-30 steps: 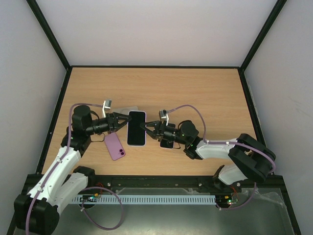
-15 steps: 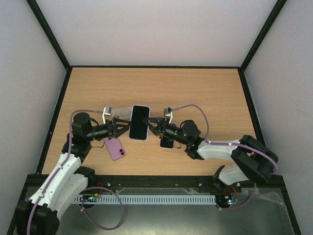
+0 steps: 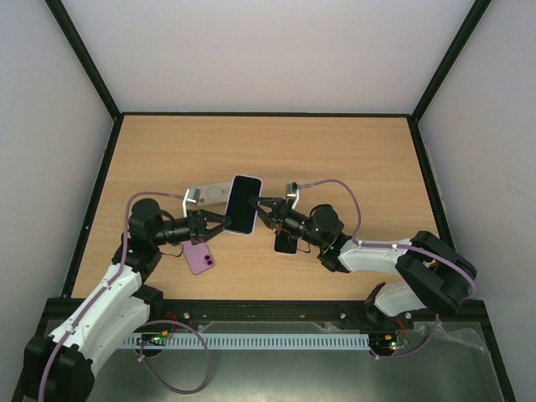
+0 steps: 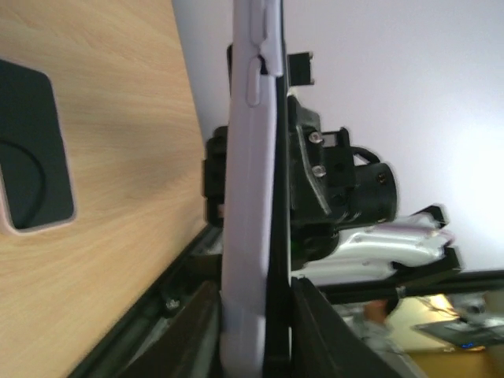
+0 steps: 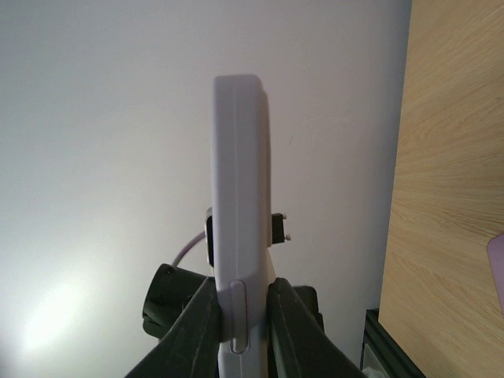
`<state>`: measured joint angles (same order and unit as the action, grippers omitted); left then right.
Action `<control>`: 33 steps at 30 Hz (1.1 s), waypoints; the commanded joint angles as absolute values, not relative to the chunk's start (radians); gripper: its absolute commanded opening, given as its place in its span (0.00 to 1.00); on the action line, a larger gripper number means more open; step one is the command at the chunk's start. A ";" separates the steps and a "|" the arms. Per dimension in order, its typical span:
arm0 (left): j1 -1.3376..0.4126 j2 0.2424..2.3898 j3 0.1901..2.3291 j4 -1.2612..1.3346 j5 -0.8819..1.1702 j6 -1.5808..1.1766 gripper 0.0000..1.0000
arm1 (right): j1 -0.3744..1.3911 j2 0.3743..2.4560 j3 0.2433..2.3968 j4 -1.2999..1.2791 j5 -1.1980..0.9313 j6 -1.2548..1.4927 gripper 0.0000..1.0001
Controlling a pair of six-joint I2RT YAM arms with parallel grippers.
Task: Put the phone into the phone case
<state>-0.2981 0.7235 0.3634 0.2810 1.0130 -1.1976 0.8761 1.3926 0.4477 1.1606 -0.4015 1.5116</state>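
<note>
Phone (image 3: 242, 205): held between the two grippers near the middle of the table (image 3: 352, 159), dark screen up towards the overhead camera, far end leaning a little to the right.
Left gripper (image 3: 219, 219): clamped on the phone's left long edge; from overhead, fingertips meeting the pale rim.
Right gripper (image 3: 261, 208): closed on the opposite long edge, facing the left one across the phone.
Purple phone (image 3: 199, 257): flat on the table, below the left gripper and just beside it, apart from the held phone.
Dark flat object with a pale rim (image 3: 285, 244): on the table, partly hidden under the right gripper from overhead.
Left wrist only: phone (image 4: 248, 197) edge-on, lilac side with buttons plain to see, one finger (image 4: 193, 335) pressed to each face; dark object (image 4: 31, 150) shown clearly, with a round mark on it; black body of the right gripper behind the phone.
Right wrist only: phone (image 5: 240, 220) edge-on again, fingers (image 5: 287, 323) tight against both faces, a side button between them; sliver of the purple phone (image 5: 498, 272) at the right border.
Overhead only: screen face, both arms together, purple phone and held phone in one view.
</note>
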 commanded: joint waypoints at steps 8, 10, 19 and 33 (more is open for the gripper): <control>-0.314 0.760 0.434 0.022 0.900 -1.012 0.02 | 0.871 1.395 0.464 1.184 -0.387 1.493 0.16; -0.314 0.769 0.432 0.012 0.896 -1.003 0.02 | 0.871 1.399 0.463 1.185 -0.392 1.493 0.16; -0.314 0.734 0.426 0.101 0.869 -1.061 0.02 | 0.871 1.418 0.475 1.208 -0.499 1.515 0.37; -0.313 0.720 0.356 0.319 0.826 -1.202 0.02 | 0.890 1.428 0.433 1.218 -0.565 1.544 0.32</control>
<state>-0.3187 0.7288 0.3557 0.2234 0.8738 -1.1904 0.8742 1.4250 0.4217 1.1397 -0.5072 1.5383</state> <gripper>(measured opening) 0.066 0.351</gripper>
